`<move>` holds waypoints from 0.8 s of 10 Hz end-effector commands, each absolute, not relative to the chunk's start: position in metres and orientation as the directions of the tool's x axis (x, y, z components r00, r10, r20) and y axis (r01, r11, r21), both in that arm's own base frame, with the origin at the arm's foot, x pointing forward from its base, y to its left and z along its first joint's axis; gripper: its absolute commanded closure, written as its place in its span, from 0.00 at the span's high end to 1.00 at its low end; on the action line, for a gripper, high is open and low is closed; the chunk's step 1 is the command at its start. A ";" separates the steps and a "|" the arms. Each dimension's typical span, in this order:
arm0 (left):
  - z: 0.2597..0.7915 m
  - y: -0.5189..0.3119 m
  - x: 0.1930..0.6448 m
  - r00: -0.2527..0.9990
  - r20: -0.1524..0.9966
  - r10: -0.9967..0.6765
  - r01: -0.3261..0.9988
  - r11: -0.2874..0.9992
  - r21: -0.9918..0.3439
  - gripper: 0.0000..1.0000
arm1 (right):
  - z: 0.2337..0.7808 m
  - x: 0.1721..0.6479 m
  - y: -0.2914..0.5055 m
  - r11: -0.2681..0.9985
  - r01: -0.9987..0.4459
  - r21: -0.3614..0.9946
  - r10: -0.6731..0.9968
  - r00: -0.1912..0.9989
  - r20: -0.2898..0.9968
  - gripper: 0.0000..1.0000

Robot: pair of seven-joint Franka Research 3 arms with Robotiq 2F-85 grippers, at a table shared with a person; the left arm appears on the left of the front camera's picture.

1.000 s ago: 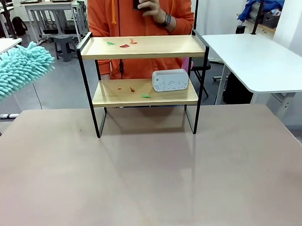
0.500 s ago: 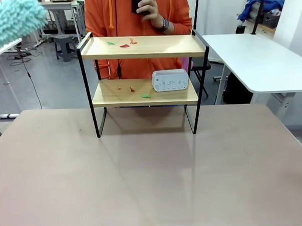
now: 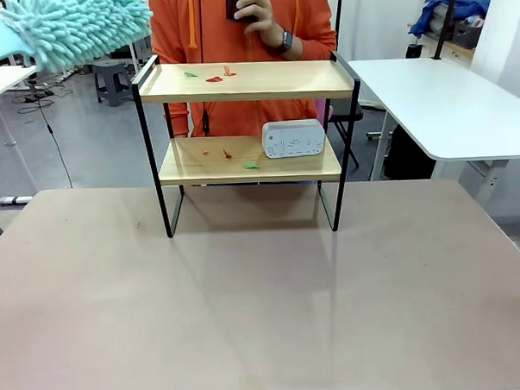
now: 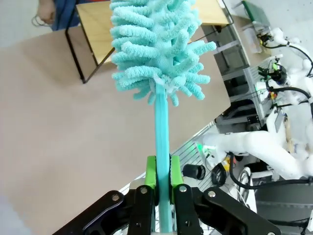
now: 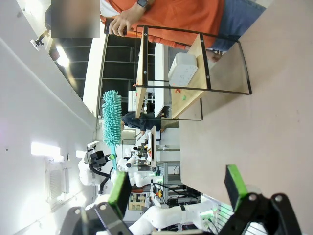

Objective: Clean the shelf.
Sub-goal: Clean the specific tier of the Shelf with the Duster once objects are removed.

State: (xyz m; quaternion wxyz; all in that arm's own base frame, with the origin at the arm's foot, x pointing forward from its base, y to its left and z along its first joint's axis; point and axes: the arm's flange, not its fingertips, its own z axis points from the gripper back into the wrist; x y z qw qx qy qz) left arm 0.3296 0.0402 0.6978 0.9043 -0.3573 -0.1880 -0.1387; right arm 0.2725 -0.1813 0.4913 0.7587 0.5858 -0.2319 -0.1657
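- Clamped the teal duster (image 3: pixel 71 26) by its handle between the left gripper's (image 4: pixel 163 171) pads, above and left of the shelf (image 3: pixel 281 80).
- Found the shelf upright on the table (image 3: pixel 248 316), a person (image 3: pixel 308 20) just behind it, and red and green scraps (image 3: pixel 213 78) on both boards.
- Judged that a broad sweep could knock the white device (image 3: pixel 293 138) off the lower board's right part.
- Noted the right gripper (image 5: pixel 177 185) spread wide and empty, well short of the shelf.

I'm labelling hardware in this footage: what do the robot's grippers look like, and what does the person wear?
The left gripper has black linked fingers with silver bolts and bright green pads. The right gripper matches: black fingers, green pads. The person wears an orange hoodie with drawstrings and a dark wristwatch.
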 end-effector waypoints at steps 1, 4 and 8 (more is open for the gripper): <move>0.703 0.058 0.318 0.889 0.446 -0.102 0.380 0.710 -0.593 0.12 | 0.492 0.274 -0.181 0.255 -0.052 0.965 -0.523 0.833 0.183 1.00; 0.699 0.019 0.337 0.901 0.429 -0.062 0.329 0.743 -0.583 0.12 | 0.492 0.274 -0.181 0.255 -0.052 0.965 -0.523 0.833 0.183 1.00; 0.710 -0.045 0.362 0.882 0.449 -0.143 0.352 0.834 -0.425 0.12 | 0.492 0.274 -0.181 0.255 -0.052 0.965 -0.523 0.833 0.183 1.00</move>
